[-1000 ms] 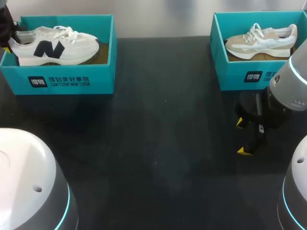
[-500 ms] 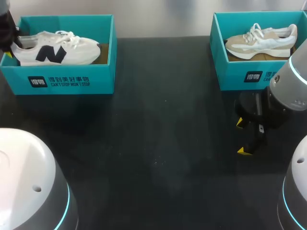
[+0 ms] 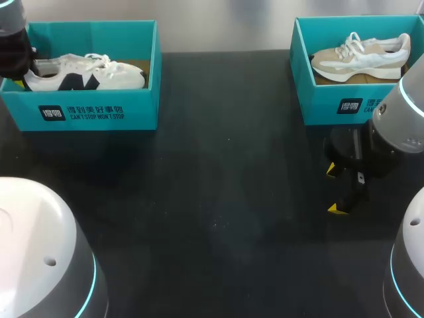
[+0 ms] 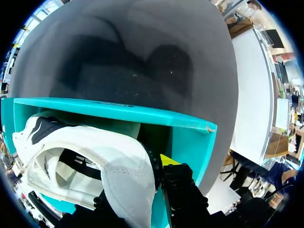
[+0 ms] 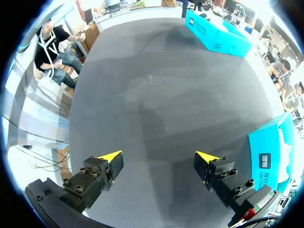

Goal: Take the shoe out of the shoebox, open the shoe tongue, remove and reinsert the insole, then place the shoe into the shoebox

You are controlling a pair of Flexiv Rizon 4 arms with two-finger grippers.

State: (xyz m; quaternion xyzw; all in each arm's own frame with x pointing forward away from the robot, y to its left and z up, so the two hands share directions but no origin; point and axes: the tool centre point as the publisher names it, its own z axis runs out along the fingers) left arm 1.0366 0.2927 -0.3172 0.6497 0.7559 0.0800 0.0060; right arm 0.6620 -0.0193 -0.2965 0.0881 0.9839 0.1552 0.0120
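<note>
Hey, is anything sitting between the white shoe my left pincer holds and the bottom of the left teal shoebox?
Nothing visible does. The white shoe, heel in the left pincer, lies within the walls of the left shoebox. The brown floor past its toe is bare. Under the shoe is hidden.

The worktop (image 3: 218, 212) is dark and matte. Directly on it, along the far edge and well apart, stand the open teal left shoebox (image 3: 93, 114) and the right shoebox (image 3: 331, 106).

i count two teal boxes, the left shoebox (image 3: 99, 114) and right shoebox (image 3: 324, 99), and two shoes, a white shoe (image 3: 116, 76) and beige shoe (image 3: 358, 58).
</note>
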